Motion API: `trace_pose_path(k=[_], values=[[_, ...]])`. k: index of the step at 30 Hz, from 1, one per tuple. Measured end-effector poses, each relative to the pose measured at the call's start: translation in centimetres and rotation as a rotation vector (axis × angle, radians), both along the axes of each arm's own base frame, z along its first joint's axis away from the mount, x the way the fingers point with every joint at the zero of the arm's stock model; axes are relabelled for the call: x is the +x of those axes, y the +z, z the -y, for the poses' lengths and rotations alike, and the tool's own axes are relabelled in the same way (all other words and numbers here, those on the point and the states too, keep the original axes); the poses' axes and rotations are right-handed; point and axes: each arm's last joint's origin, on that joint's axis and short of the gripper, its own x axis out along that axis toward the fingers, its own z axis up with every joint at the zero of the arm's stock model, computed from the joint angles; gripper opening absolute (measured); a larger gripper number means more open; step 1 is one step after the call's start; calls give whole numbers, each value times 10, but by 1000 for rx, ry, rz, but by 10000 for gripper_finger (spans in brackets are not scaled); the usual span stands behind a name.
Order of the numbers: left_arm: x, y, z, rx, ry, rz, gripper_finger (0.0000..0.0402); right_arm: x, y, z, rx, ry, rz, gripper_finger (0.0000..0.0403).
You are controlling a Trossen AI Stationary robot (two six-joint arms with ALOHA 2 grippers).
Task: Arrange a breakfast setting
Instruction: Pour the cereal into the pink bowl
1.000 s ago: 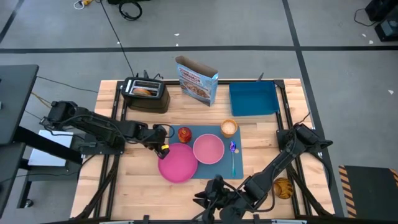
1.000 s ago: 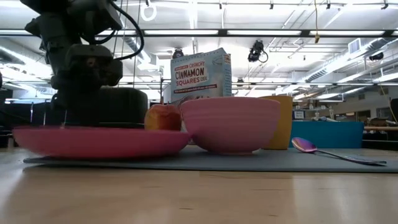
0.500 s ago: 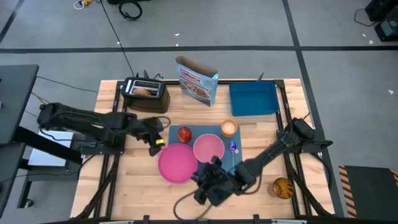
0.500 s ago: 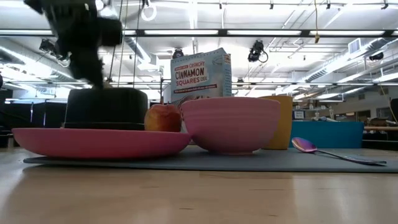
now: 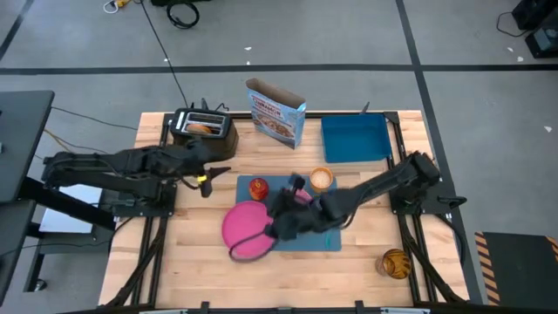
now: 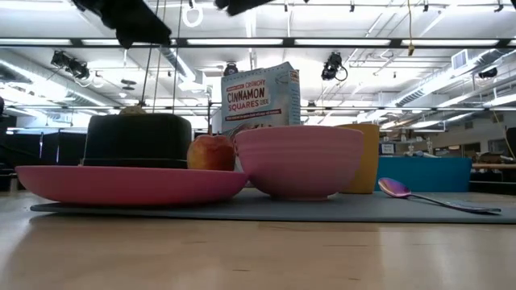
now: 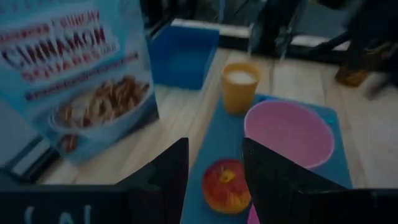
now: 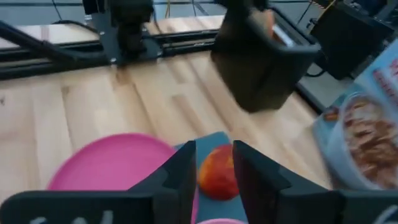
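Pink plate [image 5: 247,228], pink bowl [image 7: 288,133], apple [image 5: 258,187], cup [image 5: 321,179] and spoon [image 6: 431,196] all sit on the blue placemat [image 5: 332,242]. Right gripper [image 8: 215,163] hovers above the bowl, fingers apart and empty; left gripper [image 7: 214,167], also parted, hangs near the toaster [image 5: 203,131]. Probably a final adjustment remains.

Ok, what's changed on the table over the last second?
The left gripper has pulled back from the plate toward the toaster. The right gripper swung from the table's front edge over the bowl, empty. Apple, cup, placemat unmoved.
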Motion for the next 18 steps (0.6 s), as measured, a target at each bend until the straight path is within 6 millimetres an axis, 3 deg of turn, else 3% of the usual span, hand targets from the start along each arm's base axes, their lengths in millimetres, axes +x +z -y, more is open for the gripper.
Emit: trace_pose_path(k=[10,15,18], values=[[-27,23,13,5,-155,186,156,-45,78,68,-41,-42,47,248],[-35,29,20,1,-217,244,156,-60,90,100,-50,-117,17,309],[-37,30,24,15,-256,247,156,-64,86,121,-14,-183,-31,339]])
